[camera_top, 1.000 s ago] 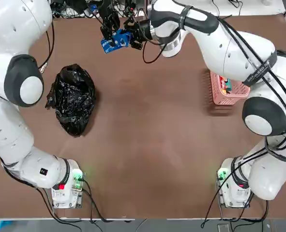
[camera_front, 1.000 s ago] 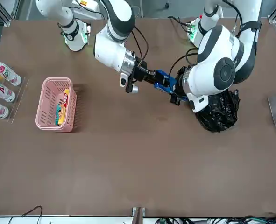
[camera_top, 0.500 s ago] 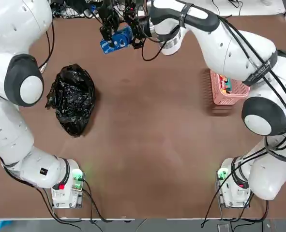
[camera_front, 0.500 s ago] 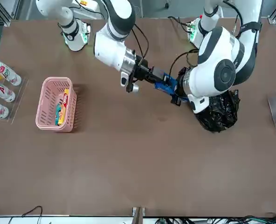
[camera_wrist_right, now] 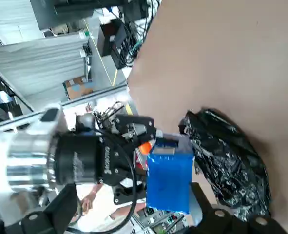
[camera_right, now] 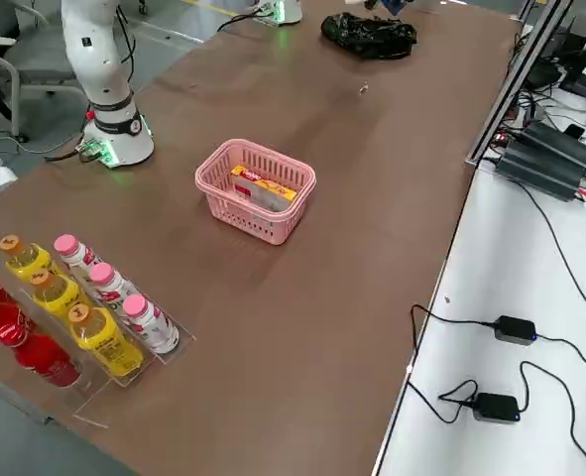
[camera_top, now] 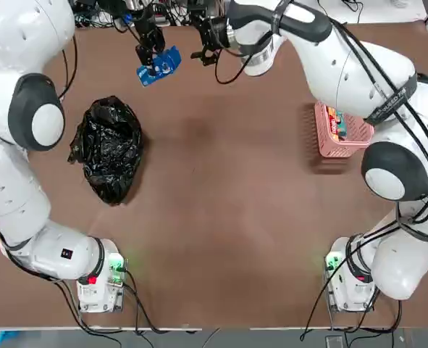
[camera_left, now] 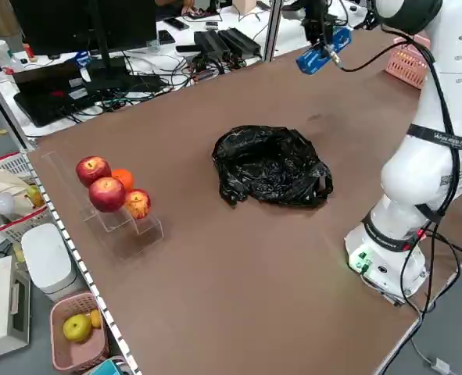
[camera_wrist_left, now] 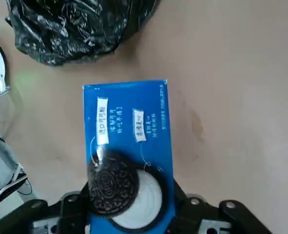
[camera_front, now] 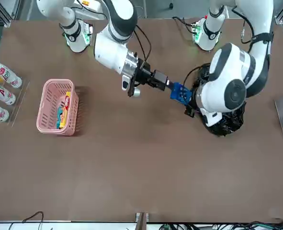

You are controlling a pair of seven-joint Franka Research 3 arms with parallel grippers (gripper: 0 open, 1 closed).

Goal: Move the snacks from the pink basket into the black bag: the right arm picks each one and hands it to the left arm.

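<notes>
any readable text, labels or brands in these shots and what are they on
No line of text reads clearly.
Blue packet, held in the left claw: white label strips of print, too small to read; a dark sandwich cookie is pictured, no brand name legible.
Yellow-orange packet in the pink basket: red lettering, blurred.
White bottles beside the basket: red lettering, unreadable.
Left arm band: dark band with small print, too small to read.

Blue snack packet (camera_wrist_left: 126, 146), white marks, dark cookie picture; glossy black bag (camera_top: 108, 148); pink basket (camera_front: 52, 108).
</notes>
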